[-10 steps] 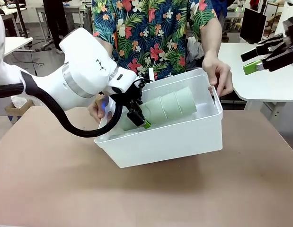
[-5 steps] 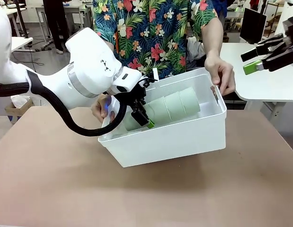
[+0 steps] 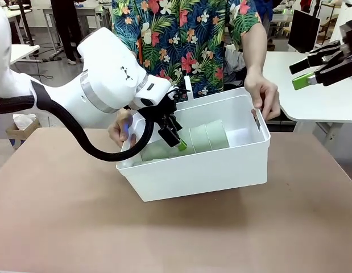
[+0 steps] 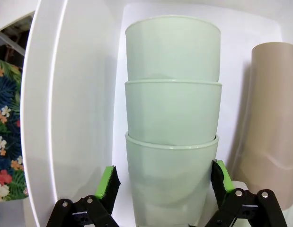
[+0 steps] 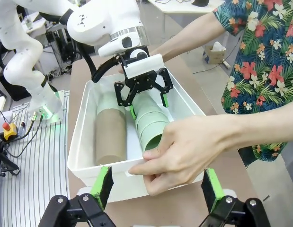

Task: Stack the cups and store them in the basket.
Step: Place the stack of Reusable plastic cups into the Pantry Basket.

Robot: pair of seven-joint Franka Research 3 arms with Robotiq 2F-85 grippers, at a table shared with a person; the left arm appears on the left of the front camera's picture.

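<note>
You see the white basket (image 3: 204, 170) held up above the brown table (image 3: 62, 222), near its far edge and about the middle, and it is tilted, with the right end lifted a little. A person holds it at both ends: one hand (image 3: 265, 96) grips the rim at the right end, and the other hand (image 3: 120, 129) is at the left end, half hidden behind your left arm. The left gripper (image 3: 174, 136) reaches down into the basket near its left end. In the left wrist view its fingers (image 4: 108, 182) are spread wide, one on each side of the lowest cup of a mint green stack of cups (image 4: 172, 137); the green pads stand just beside the cup wall, and you cannot tell for sure whether they touch it. Three nested green cups show in this stack, which lies on its side along the bottom of the basket. A brown cup (image 5: 110, 135) lies just beside the stack, closer to one long wall. The right gripper (image 3: 303, 73) hangs in the air well apart from the basket, above the white table at the right, with its jaws wide open and nothing between them.
</note>
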